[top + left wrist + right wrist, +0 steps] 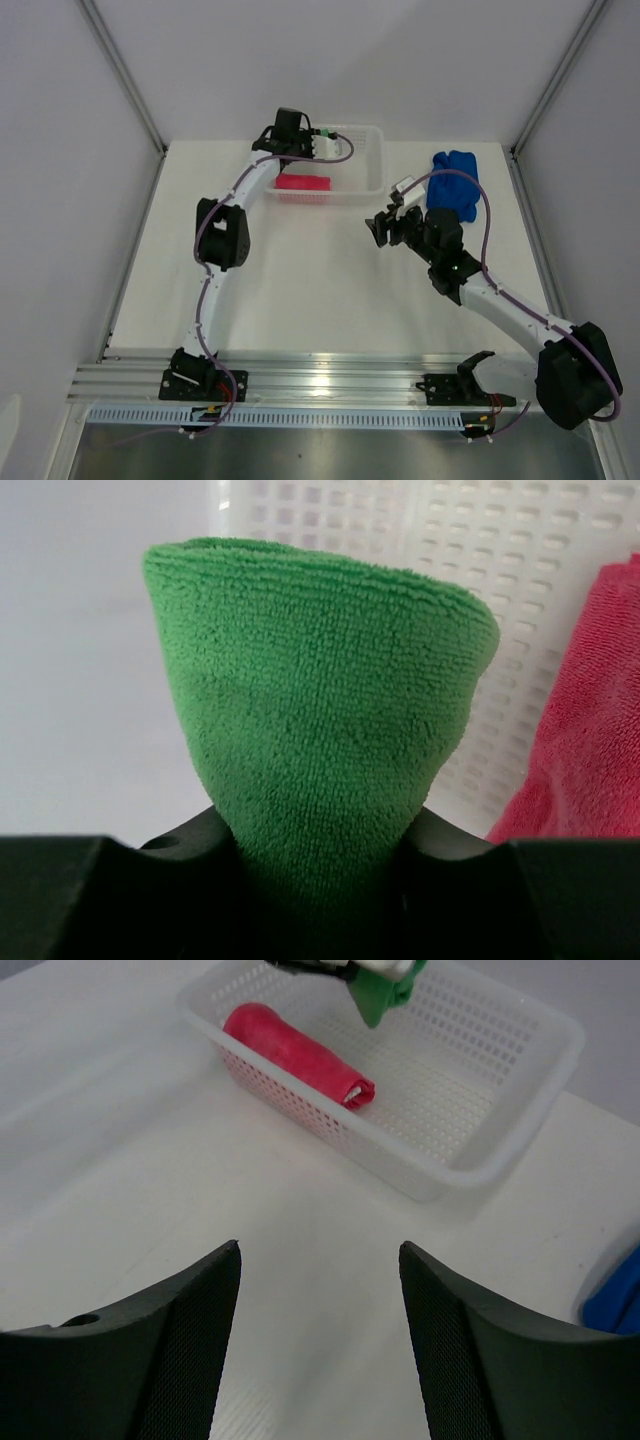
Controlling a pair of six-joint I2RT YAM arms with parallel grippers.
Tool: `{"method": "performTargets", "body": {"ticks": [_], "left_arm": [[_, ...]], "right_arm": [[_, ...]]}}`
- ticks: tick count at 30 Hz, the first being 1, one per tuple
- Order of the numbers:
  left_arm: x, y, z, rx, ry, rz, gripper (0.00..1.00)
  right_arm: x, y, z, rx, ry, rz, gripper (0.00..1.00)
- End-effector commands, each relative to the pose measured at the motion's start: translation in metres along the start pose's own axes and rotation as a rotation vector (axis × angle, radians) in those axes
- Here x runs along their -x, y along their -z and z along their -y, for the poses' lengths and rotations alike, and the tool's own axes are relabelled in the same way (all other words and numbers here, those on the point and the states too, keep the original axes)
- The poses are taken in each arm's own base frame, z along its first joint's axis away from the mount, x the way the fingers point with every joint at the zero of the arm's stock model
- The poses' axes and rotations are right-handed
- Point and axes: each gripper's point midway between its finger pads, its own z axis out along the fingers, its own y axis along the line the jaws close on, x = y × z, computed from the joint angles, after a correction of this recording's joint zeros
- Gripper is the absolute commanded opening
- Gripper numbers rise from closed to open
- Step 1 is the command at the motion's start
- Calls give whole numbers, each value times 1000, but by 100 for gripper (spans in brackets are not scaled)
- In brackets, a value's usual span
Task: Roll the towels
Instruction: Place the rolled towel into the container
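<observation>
A rolled green towel (320,680) is pinched between the jaws of my left gripper (320,855), which is shut on it above the white mesh basket (377,160). From the right wrist view the green towel (380,995) hangs over the basket's far side. A pink towel (303,183), rolled up, lies inside the basket along its near left wall. The blue towel (455,183) lies crumpled on the table at the right. My right gripper (381,226) hovers open over the table between basket and blue towel, with nothing between its fingers.
The basket (560,1050) stands at the back of the white table. Grey walls close in the back and both sides. A metal rail with the arm bases (320,380) runs along the near edge.
</observation>
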Motion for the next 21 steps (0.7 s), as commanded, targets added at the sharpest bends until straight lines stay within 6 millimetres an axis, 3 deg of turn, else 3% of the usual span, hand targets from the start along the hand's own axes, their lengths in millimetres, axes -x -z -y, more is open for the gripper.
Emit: {"method": "performTargets", "body": {"ticks": [1,5,11,21], "left_arm": [[8,-13,-12,22,-199,69,18],[10,-25,7,-32,-190,110,31],[-9,-32,30,-105,-194,77,37],[-28,-22,28,-136,9,109,49]], "right_arm": [[31,-9,8,-27,-26,71,67],[37,-15,17,-68,-31,53,67],[44,-22,29,-119,-18,38,67],[52,-38,40,-179,-63,42,67]]}}
